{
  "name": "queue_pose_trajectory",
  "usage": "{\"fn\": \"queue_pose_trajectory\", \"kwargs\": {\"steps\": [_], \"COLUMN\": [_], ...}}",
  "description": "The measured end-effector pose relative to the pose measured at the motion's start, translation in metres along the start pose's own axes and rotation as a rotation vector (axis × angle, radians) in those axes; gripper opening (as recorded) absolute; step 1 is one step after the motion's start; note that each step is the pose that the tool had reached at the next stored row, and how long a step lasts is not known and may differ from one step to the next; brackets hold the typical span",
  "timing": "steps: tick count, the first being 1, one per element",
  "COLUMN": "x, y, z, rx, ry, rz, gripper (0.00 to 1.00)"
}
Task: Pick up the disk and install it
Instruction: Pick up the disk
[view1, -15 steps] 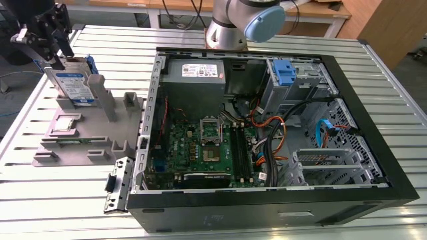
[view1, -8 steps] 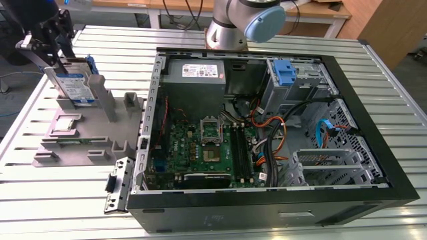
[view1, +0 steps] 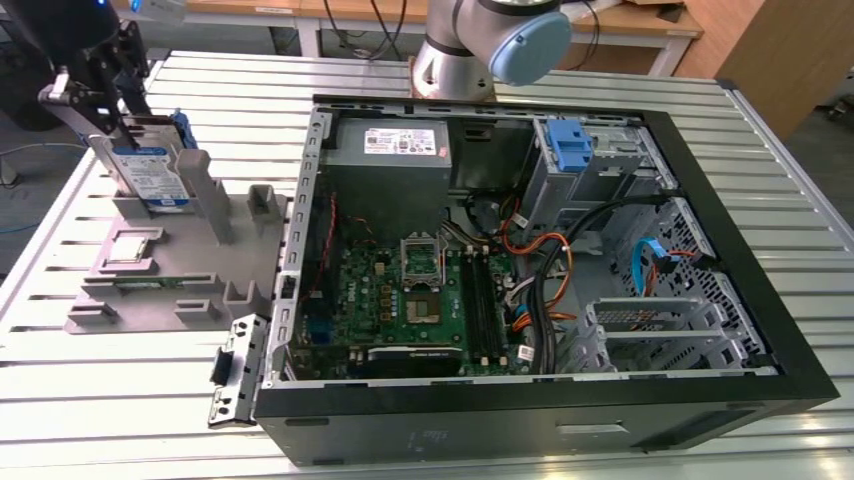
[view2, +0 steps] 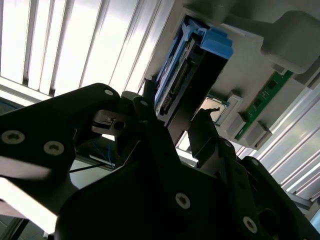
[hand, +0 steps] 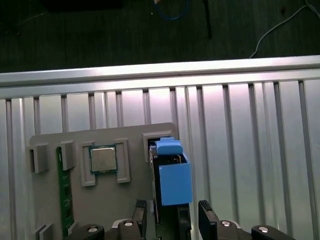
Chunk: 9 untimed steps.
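My jaws are spread apart and straddle the upper end of the disk (view1: 144, 172) (view2: 192, 70) (hand: 175, 182), gripping nothing. The disk stands upright in a slot of the grey fixture (view1: 160, 300) (hand: 50, 200), which hides its lower part. I cannot tell whether either side touches its blue carrier. The fixture lies on the slatted surface (view1: 240, 75) just beside the open computer case (view1: 534, 425).
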<state>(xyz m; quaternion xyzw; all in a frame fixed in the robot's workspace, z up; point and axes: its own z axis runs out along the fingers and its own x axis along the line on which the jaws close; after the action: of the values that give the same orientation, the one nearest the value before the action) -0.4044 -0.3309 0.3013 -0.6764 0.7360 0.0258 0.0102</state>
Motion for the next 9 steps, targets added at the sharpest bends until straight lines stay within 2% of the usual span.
{"fn": "queue_pose_trajectory", "kwargs": {"steps": [9], "x": [0.0001], "y": [0.0], "z": [0.0014], "rx": [-0.0009], "ry": [-0.0006], "rz": [-0.016], "gripper": [0.53]}}
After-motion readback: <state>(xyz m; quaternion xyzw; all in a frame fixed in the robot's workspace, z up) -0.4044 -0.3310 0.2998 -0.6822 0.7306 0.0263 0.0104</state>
